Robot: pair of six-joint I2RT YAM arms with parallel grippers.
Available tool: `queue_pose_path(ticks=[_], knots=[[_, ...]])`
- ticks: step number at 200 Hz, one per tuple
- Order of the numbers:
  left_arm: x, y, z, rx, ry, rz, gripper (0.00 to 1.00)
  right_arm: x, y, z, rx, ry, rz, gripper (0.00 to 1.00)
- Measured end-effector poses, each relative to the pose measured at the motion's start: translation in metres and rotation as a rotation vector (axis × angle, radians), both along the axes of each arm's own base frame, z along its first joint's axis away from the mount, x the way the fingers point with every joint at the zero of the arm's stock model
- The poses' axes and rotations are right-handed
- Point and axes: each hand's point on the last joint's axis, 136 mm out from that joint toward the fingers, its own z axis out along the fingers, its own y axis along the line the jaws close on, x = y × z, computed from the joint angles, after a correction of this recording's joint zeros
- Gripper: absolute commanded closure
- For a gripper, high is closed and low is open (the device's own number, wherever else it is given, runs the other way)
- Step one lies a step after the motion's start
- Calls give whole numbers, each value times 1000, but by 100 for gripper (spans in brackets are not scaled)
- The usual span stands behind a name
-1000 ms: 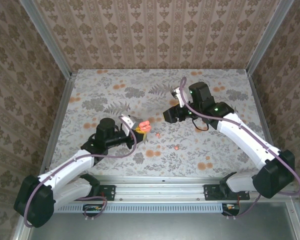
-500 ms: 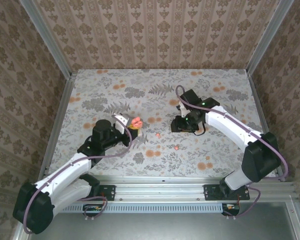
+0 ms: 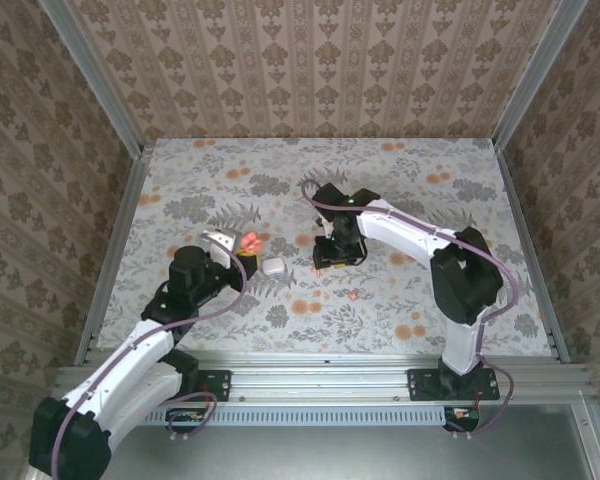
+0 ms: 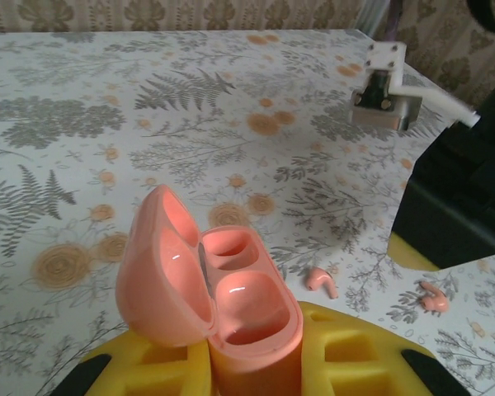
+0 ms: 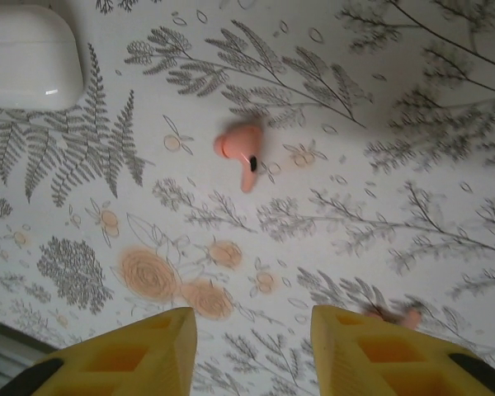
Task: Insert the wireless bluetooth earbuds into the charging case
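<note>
left gripper point(image 4: 252, 363) clamps the open coral case point(image 4: 223, 318) at bottom centre, sockets up for loading; right gripper point(image 5: 252, 346) hangs jaws apart over a coral earbud point(image 5: 241, 150).

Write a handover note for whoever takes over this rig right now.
Left gripper: shut on the open coral case, nothing in it.
Right gripper: open, empty, above the table near one coral bud.
Second coral bud lies on the table by the right gripper; white case sits closed on the table.
Done: coral case is open.
Left: pick up both coral buds and seat them in the case.
</note>
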Motion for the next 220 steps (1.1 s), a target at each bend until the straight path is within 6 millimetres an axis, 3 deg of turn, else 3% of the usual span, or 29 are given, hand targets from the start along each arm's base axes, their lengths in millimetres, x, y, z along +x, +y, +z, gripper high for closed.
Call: queue_pose_path(ticks=[42, 78, 155, 220], knots=[[5, 18, 0, -7, 3, 64, 97, 4, 17, -24, -38, 32, 43, 64], [6, 23, -5, -4, 28, 84, 97, 2, 18, -39, -69, 65, 57, 65], [9, 27, -6, -11, 38, 100, 96, 17, 20, -48, -107, 44, 55, 58], [9, 29, -6, -19, 48, 107, 96, 22, 24, -60, -133, 43, 63, 59]])
